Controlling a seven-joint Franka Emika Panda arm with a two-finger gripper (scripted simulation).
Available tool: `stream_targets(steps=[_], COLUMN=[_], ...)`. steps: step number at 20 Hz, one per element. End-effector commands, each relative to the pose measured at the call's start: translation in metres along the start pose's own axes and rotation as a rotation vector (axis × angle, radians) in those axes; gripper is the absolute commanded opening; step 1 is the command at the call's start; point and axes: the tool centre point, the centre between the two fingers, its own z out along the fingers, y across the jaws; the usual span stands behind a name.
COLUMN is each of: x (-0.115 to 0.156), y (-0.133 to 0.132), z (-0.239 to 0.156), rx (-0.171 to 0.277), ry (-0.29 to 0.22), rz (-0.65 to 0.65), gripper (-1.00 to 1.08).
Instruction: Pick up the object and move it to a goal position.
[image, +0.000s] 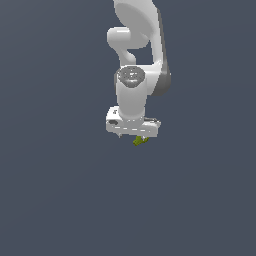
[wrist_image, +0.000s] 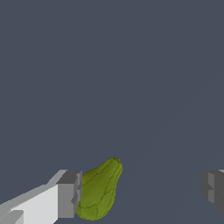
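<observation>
The object (image: 140, 140) is a small olive-green lumpy item that shows just below the white hand in the exterior view. In the wrist view the object (wrist_image: 99, 190) lies between the two fingers, close against one grey fingertip (wrist_image: 69, 194) and far from the other fingertip (wrist_image: 213, 187). My gripper (image: 132, 136) points straight down over it, and in the wrist view the gripper (wrist_image: 140, 192) has its jaws spread wide apart. Whether that fingertip touches the object I cannot tell.
A plain dark grey-blue surface (image: 60, 200) fills the view all around the arm. The white arm (image: 137, 45) rises behind and above the hand. No goal marker shows in either view.
</observation>
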Motion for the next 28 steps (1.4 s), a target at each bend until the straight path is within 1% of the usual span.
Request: stream_targets(steps=[1, 28], x=[-0.003, -0.051], y=[-0.003, -0.029], z=[0.003, 0.041], rx=[-0.001, -0.002], ry=[0.001, 0.024], rz=[0.049, 0.702], gripper=[1.00, 1.00])
